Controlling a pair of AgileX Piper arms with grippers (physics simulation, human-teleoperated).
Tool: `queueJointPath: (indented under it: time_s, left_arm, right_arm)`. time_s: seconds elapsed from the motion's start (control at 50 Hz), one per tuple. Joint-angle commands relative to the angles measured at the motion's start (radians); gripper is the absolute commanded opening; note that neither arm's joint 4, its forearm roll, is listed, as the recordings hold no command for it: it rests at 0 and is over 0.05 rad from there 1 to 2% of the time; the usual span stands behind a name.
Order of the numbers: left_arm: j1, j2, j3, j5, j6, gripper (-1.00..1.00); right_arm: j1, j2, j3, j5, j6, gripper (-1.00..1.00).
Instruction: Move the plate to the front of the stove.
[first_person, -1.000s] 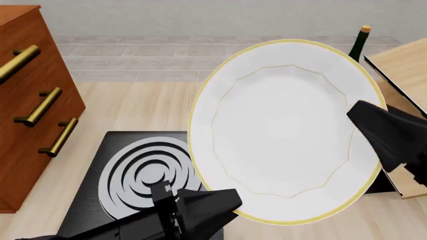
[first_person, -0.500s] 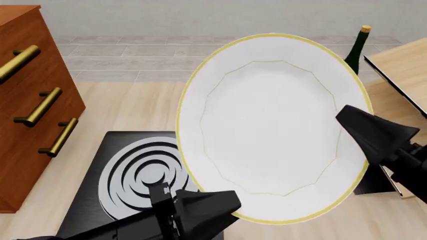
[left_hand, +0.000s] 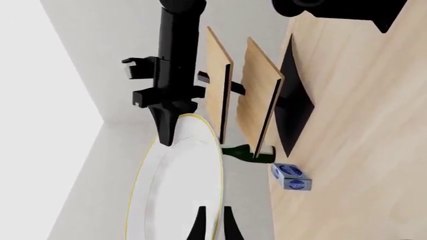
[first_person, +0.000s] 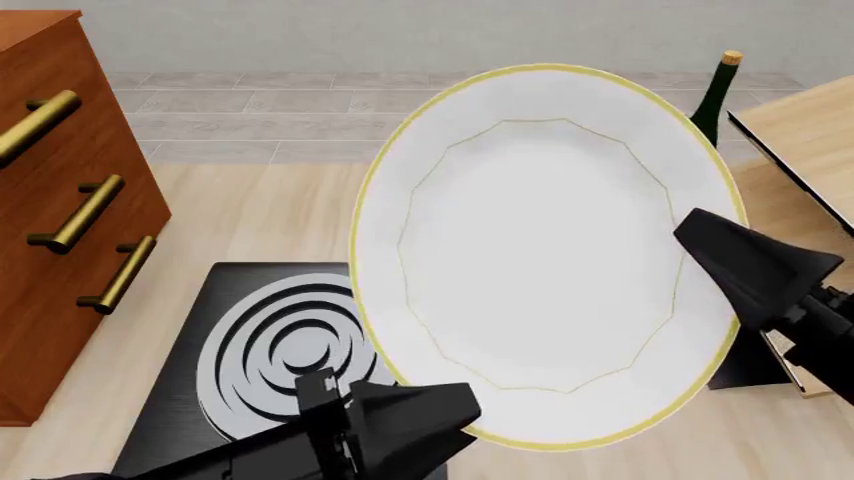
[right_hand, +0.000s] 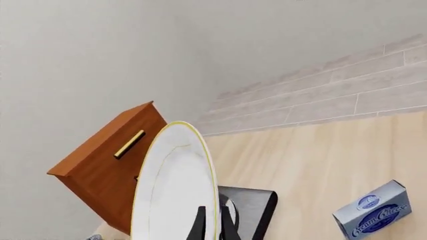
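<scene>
Plate (first_person: 541, 250) is mid-carry, held aloft w/ face toward front cam, to right of stove (first_person: 247, 400). Left gripper (first_person: 447, 405) and right gripper (first_person: 727, 255) both pinch its rim. Left to do: lower it in front of stove, release.

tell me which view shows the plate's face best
The front view: the plate faces the camera, showing its whole rim and scalloped ring. Both wrist views catch it nearly edge-on, so only a narrow sliver of the face shows.

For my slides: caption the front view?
Both grippers, left and right, hold the plate aloft to the right of the stove.
</scene>
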Motion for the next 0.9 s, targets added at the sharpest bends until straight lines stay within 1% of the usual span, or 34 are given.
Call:
queueJointPath:
  time_s: [0.02, 0.04, 0.06, 0.26, 0.4, 0.58, 0.6, 0.64, 0.72, 0.74, 0.82, 0.9]
  left_arm:
    - [-0.009, -0.017, -0.016, -0.018, 0.007, -1.00]
    - [-0.009, -0.019, -0.015, -0.014, 0.005, -1.00]
    - [-0.006, -0.018, -0.014, -0.016, 0.005, 1.00]
    - [-0.009, -0.010, -0.006, -0.033, 0.016, 1.00]
    - [-0.012, -0.013, -0.004, -0.034, 0.020, 1.00]
    - [-0.011, -0.013, 0.003, -0.040, 0.018, 1.00]
    - [-0.013, -0.014, 0.003, -0.041, 0.017, 1.00]
    - [-0.015, -0.013, 0.004, -0.043, 0.017, 1.00]
    - [-0.018, -0.025, 0.003, -0.034, 0.014, 1.00]
    - [-0.019, -0.030, 0.004, -0.031, 0.013, 1.00]
    - [-0.020, -0.054, 0.000, -0.013, 0.008, 1.00]
    - [-0.011, -0.100, -0.006, 0.026, -0.013, 1.00]
  right_arm:
    - [0.005, -0.004, -0.005, 0.007, 0.000, -1.00]
    - [0.005, -0.004, -0.006, 0.009, 0.000, -1.00]
    - [0.004, -0.007, -0.007, 0.011, 0.000, -1.00]
    - [-0.015, -0.029, -0.014, 0.028, 0.002, -1.00]
    - [-0.055, -0.057, -0.020, 0.048, 0.007, -1.00]
    - [-0.121, -0.119, -0.042, 0.098, 0.022, -1.00]
    - [-0.145, -0.137, -0.048, 0.110, 0.027, -1.00]
    - [-0.152, -0.142, -0.051, 0.115, 0.032, -1.00]
    - [-0.180, -0.168, -0.065, 0.140, 0.036, -1.00]
    - [-0.199, -0.181, -0.070, 0.151, 0.040, -1.00]
    - [-0.221, -0.202, -0.081, 0.171, 0.048, -1.00]
    - [-0.243, -0.223, -0.089, 0.188, 0.056, -1.00]
